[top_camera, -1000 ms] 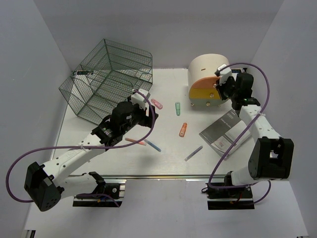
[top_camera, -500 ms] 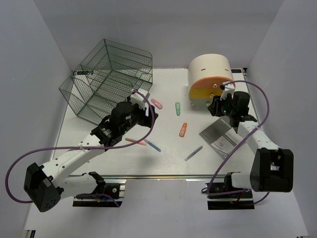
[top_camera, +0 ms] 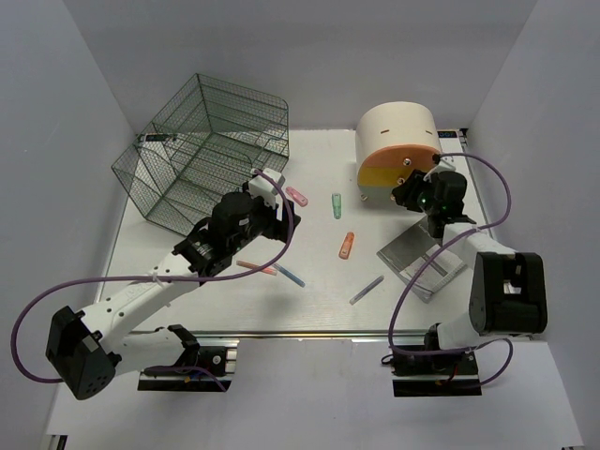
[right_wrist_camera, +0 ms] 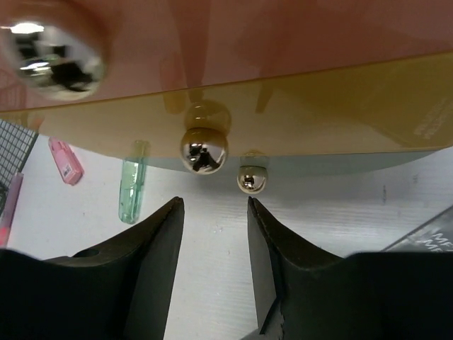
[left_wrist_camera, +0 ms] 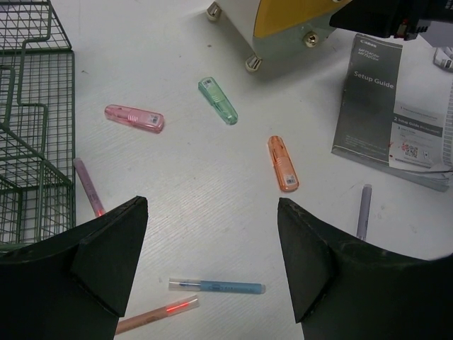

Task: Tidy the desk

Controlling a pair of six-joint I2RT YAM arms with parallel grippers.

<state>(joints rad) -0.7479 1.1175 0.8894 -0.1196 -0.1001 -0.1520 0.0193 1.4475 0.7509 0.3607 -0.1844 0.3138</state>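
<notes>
The desk (top_camera: 319,281), a flat white top with a metal rail (top_camera: 309,332) along its near edge, spreads under both arms, the left gripper (left_wrist_camera: 211,212) hanging wide open and empty, the right gripper (right_wrist_camera: 214,212) narrowly parted, empty, facing the drawer box (right_wrist_camera: 318,99), mostly cut off there.
</notes>
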